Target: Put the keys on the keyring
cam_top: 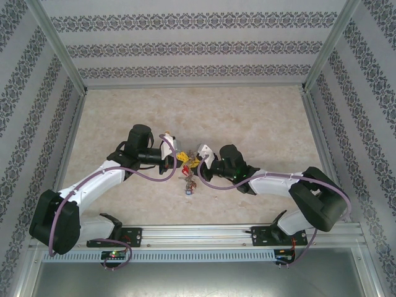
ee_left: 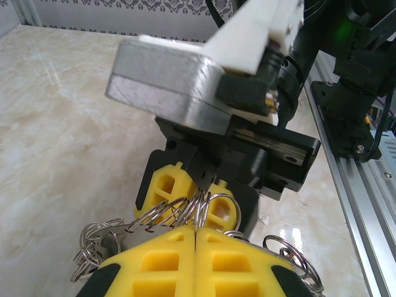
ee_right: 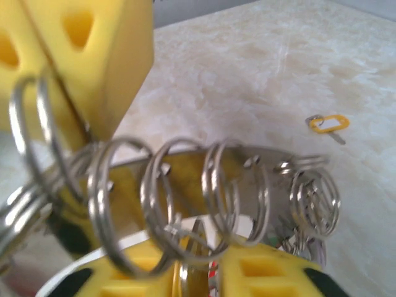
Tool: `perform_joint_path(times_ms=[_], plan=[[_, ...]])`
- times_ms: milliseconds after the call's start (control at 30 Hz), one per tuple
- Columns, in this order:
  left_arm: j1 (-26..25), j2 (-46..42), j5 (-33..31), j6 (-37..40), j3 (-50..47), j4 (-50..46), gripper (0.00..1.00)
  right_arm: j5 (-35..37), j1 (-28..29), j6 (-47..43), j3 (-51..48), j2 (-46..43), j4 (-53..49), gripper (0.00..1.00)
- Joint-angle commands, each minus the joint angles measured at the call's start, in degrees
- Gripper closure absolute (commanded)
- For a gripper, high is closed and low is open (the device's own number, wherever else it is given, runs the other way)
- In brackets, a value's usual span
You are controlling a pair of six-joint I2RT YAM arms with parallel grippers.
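Two arms meet mid-worktop (cam_top: 260, 124), nose to nose over the job.

- Left gripper (ee_left: 196, 238): yellow pads (ee_left: 154, 266) pressed flat together, seam closed, the wire loops running into that seam. Closed on the keyring, by the look of it.
- Right gripper (ee_right: 198, 272): narrow gap between its pads with metal in it. It reads as still closing on the keyring (ee_right: 247, 185) from the opposite side, though exactly which strand it will pinch is not clear.
- Keyring is held up off the worktop between the two grippers, with several split rings (ee_right: 117, 204) strung along it.
- Keys (cam_top: 189, 182) dangle below the meeting point, red and blue tags visible from above.
- One yellow-tagged key (ee_right: 328, 124) lies loose on the worktop, well apart from the bundle. Judged not yet on.

Risks from here:
- Both arms are at one stiff ring, so any opposing pull could twist it out of a pad or drop the whole bundle.
- Breaking off to fetch the loose key leaves a one-sided hold, and the hanging weight may swing the ring round.
- Crowded split rings may tangle or block the opening.
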Motion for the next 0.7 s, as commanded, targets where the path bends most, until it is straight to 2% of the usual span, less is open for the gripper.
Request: perform_joint_path(times_ms=[0,133,367,500,667], plan=[[0.71,-0.21,2.71,0.10,0.62,4.09,1.00,2.12,0.30,1.29,0.80,0.03,5.53,0.87],[0.76,-0.28,2.46,1.01,-0.11,3.80,1.00,1.86,0.09,0.59,0.36,-0.71,5.51,1.00],[0.67,-1.12,1.51,6.29,-0.72,-0.34,1.00,-0.41,-1.25,-0.02,-0.77,-2.91,4.19,1.00],[0.64,-1.98,0.45,8.27,-1.49,-1.27,1.00,-5.63,-3.54,-0.68,-1.41,-4.78,3.46,1.00],[0.57,-2.70,0.27,10.43,-1.96,-2.73,1.00,-8.21,-5.32,-1.61,-1.58,-6.57,1.27,1.00]])
